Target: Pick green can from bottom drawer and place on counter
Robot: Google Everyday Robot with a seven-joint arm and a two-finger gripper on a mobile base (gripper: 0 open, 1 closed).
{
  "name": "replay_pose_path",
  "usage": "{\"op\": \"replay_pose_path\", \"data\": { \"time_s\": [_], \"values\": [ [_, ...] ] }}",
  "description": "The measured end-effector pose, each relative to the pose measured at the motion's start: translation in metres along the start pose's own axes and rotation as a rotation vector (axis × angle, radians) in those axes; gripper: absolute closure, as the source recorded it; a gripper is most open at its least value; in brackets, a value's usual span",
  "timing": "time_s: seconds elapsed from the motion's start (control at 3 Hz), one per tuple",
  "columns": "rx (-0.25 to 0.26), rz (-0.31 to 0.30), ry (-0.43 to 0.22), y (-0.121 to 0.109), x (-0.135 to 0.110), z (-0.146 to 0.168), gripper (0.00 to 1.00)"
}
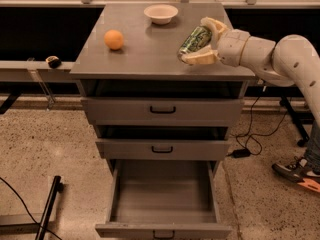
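Note:
The green can [193,41] is tilted in my gripper [199,40], held between the two cream fingers just above the right side of the counter [150,51]. I cannot tell whether its lower end touches the surface. My white arm reaches in from the right. The bottom drawer [163,199] is pulled out and its inside shows nothing in it.
An orange [114,39] lies on the left of the counter. A white bowl [161,13] stands at the back middle. The two upper drawers [162,111] are pushed in. A cable and a shoe lie on the floor at the right.

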State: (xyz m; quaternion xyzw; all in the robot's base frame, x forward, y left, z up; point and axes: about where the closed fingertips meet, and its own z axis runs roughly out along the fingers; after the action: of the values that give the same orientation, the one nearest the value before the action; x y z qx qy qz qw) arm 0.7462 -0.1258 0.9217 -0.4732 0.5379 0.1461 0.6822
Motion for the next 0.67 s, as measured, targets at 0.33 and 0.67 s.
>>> {"op": "replay_pose_path", "data": {
  "time_s": [0.33,0.67],
  "values": [
    [0.032,0.069,0.031,-0.011,0.022,0.007,1.0],
    [0.02,0.109,0.063,-0.012,0.04,0.014,1.0]
  ]
}}
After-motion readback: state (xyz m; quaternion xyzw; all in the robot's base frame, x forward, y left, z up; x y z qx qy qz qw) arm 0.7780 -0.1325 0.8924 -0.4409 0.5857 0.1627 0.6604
